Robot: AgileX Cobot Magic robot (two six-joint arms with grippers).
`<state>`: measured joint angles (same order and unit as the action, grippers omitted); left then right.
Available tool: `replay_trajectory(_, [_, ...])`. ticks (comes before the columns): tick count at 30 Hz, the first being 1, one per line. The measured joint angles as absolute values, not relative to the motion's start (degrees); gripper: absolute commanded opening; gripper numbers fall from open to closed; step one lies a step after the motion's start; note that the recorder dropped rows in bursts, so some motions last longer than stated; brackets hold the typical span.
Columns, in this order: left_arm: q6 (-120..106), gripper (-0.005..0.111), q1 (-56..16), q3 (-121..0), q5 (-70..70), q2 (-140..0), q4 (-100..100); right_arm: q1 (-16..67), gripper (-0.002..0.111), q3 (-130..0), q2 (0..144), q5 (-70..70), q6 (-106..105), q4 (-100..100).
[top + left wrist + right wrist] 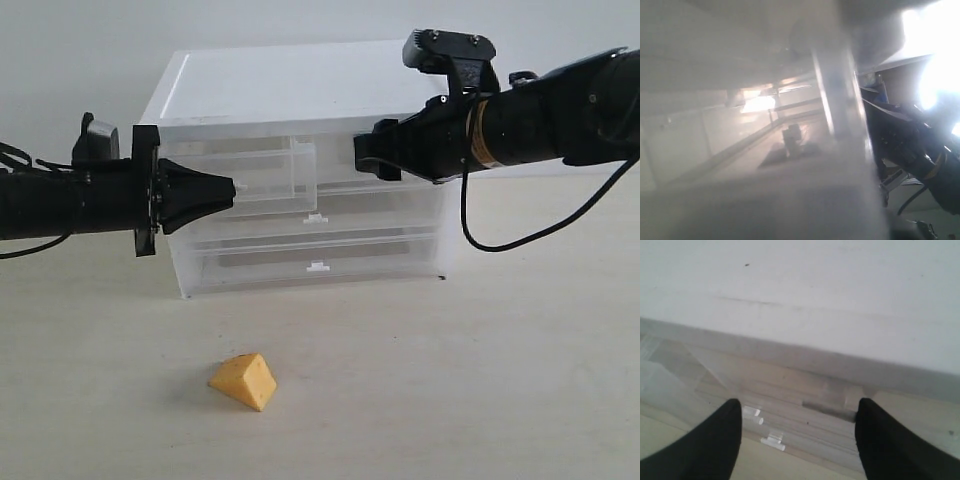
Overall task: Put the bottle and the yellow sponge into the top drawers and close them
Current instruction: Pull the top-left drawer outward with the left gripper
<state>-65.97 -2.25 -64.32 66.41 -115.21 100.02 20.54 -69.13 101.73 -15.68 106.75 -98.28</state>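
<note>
The yellow sponge lies on the near part of the table, well apart from the cabinet and its top drawers. The left gripper has its jaws closed at the left top drawer's front, and whether they grip anything cannot be told. The right gripper, jaws spread and empty, is at the right drawer's front.

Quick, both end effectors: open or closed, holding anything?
Left end effector: closed, at the cabinet front; whether it grips anything cannot be told.
Right end effector: open, holding nothing.
</note>
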Motion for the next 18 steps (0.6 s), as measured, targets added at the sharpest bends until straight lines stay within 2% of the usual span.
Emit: replay_trajectory(18, [-65.9,0.004,-0.6,-65.2,64.0,-115.1,100.0,22.0,0.058,-73.3,105.7,-16.0,107.5,-88.3])
